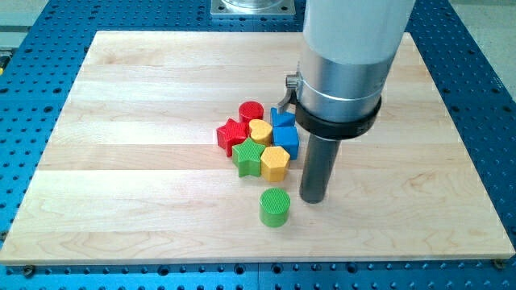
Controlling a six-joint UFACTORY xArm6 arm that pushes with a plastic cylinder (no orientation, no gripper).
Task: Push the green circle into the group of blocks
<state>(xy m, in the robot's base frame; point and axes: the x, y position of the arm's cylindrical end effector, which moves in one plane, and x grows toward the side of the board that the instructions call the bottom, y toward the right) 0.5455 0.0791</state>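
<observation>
The green circle [275, 207] stands alone on the wooden board, just below the group of blocks. The group holds a red circle [251, 111], a red star [232, 134], a yellow heart [260, 131], a green star [249, 159], a yellow hexagon [275, 162] and two blue blocks [285, 134], all packed together. My tip [312, 199] rests on the board just to the right of the green circle and slightly above it in the view, with a small gap between them. The tip is below and to the right of the yellow hexagon.
The wooden board [121, 161] lies on a blue perforated table [32, 48]. The arm's wide silver body [343, 56] hangs over the board's upper right and hides part of the blue blocks.
</observation>
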